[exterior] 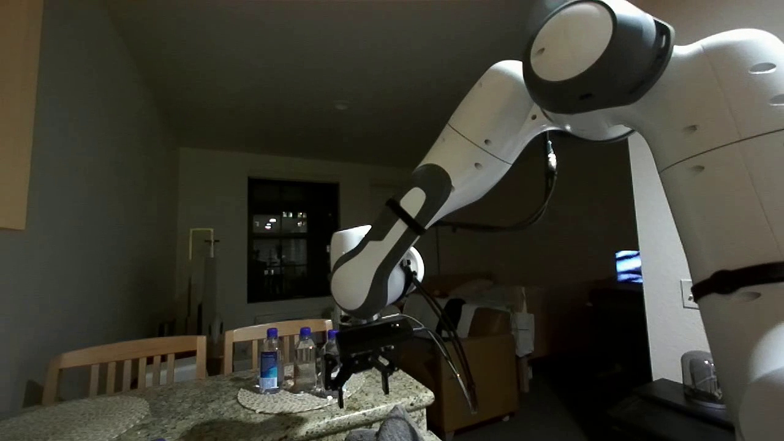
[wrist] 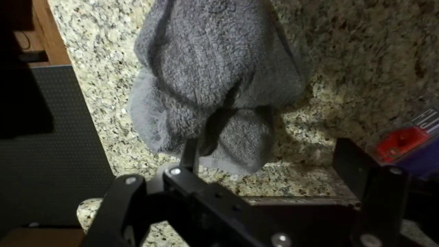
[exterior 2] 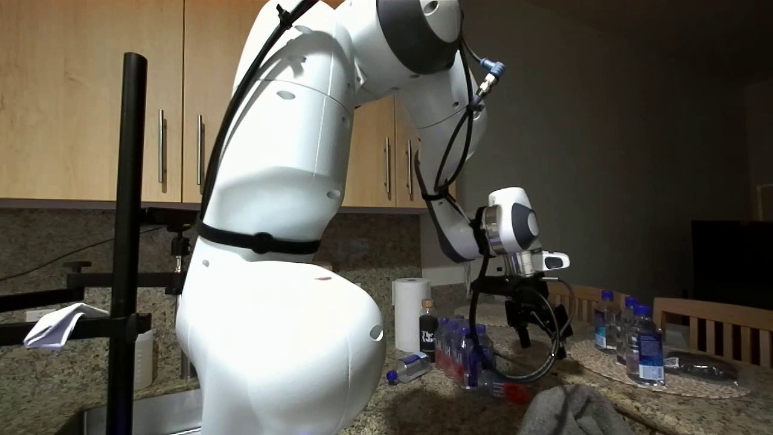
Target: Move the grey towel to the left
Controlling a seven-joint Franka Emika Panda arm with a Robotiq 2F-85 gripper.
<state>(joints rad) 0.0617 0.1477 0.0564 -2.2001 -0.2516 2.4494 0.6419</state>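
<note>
The grey towel [wrist: 212, 58] lies bunched and folded on the granite counter, filling the upper middle of the wrist view. Only its top shows at the bottom edge of both exterior views [exterior: 398, 427] [exterior 2: 570, 414]. My gripper [wrist: 267, 151] is open, with its two black fingers wide apart and nothing between them. In the wrist view the left fingertip overlaps the towel's near edge; the right fingertip is over the counter. In both exterior views the gripper [exterior: 363, 393] [exterior 2: 542, 348] hangs above the towel's height, apart from it.
A bottle with a red label [wrist: 403, 142] lies left of the towel. Three water bottles [exterior: 305, 361] stand on a woven placemat [exterior: 269, 401]. Several upright bottles [exterior 2: 468, 356], a dark bottle [exterior 2: 427, 331] and a paper roll [exterior 2: 410, 308] stand behind. The counter edge [wrist: 89, 106] drops off at right.
</note>
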